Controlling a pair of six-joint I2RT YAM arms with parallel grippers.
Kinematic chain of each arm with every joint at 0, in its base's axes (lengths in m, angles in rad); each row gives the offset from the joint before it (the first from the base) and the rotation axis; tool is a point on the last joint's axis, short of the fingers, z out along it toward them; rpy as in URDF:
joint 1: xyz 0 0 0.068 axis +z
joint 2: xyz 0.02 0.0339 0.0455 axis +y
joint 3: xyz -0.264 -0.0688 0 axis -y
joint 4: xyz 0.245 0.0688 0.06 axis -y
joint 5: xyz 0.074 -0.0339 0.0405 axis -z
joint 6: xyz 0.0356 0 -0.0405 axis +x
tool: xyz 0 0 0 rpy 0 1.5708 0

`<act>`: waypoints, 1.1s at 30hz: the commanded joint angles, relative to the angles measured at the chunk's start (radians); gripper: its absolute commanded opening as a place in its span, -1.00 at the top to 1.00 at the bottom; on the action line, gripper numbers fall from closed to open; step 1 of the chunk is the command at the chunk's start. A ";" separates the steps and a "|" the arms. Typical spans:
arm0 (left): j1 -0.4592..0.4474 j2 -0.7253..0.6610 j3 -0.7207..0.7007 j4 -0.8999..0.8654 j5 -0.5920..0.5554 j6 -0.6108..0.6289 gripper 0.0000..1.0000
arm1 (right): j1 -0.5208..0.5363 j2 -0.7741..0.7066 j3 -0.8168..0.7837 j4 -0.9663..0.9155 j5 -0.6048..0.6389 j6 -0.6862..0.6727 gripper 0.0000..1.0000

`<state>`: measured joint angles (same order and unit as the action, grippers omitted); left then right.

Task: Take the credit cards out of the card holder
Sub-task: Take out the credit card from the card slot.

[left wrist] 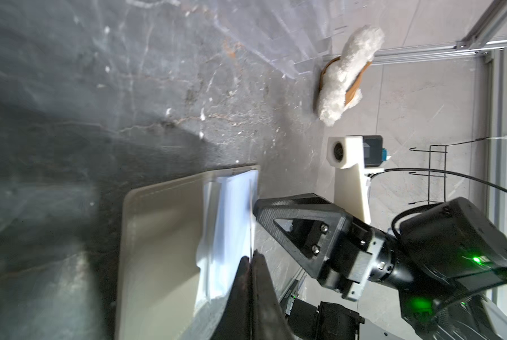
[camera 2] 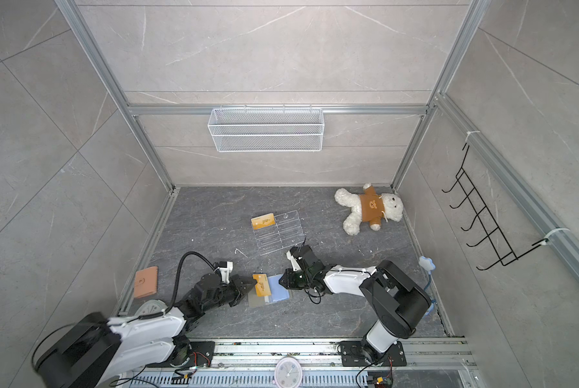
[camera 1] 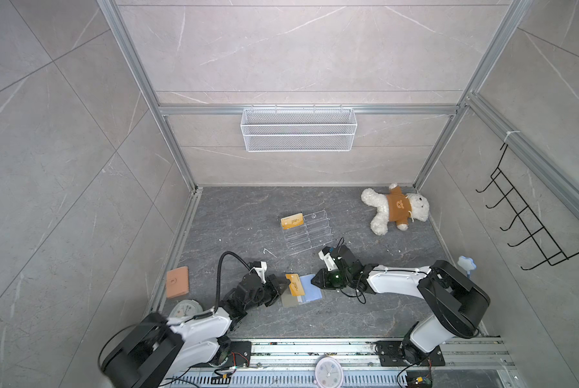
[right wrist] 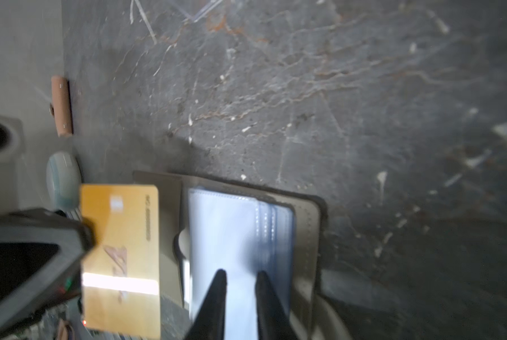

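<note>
Left gripper (left wrist: pixel 249 260), pressed together, pinches the edge of a credit card (right wrist: pixel 119 235). Right gripper (right wrist: pixel 240 276), slightly spread, holds nothing; the card holder (right wrist: pixel 305 223) lies beneath its tips.

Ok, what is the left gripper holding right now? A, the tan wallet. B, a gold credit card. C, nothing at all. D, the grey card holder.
B: the left gripper is shut on the edge of a gold credit card, which sits over the open card holder beside its light blue panel.
</note>
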<state>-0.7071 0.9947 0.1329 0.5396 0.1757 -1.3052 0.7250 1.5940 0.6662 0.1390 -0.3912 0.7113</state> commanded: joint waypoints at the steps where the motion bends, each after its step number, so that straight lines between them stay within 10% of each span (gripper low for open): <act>1: 0.003 -0.194 0.050 -0.317 -0.132 0.074 1.00 | -0.011 -0.077 0.059 -0.024 -0.027 0.029 0.28; 12: -0.014 -0.237 0.140 -0.083 -0.313 0.041 1.00 | -0.027 -0.237 0.139 0.136 -0.063 0.253 -0.29; 22: -0.131 -0.051 0.240 0.166 -0.552 0.039 1.00 | -0.032 -0.152 0.002 0.679 -0.081 0.603 -0.38; 33: -0.192 0.064 0.290 0.275 -0.611 0.074 1.00 | -0.030 -0.095 -0.018 0.775 -0.071 0.630 -0.19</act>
<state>-0.8928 1.0515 0.3862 0.7231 -0.3878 -1.2705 0.6960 1.4811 0.6647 0.8284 -0.4538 1.3109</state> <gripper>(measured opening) 0.049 0.608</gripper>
